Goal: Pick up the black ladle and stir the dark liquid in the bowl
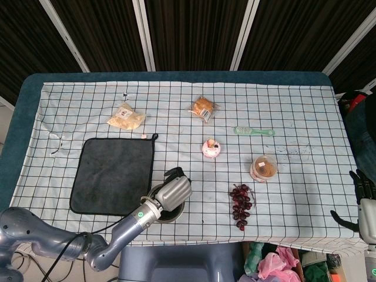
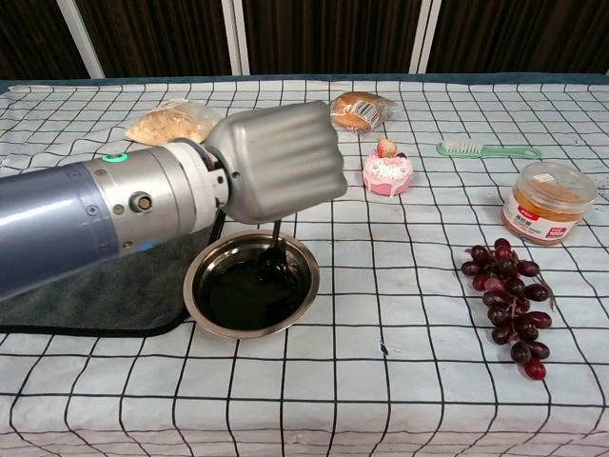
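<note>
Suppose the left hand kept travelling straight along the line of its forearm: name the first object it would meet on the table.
Probably the pink cake. The left hand, gripping the black ladle over the bowl, points up and right toward it; depth is uncertain, so it might pass above.
</note>
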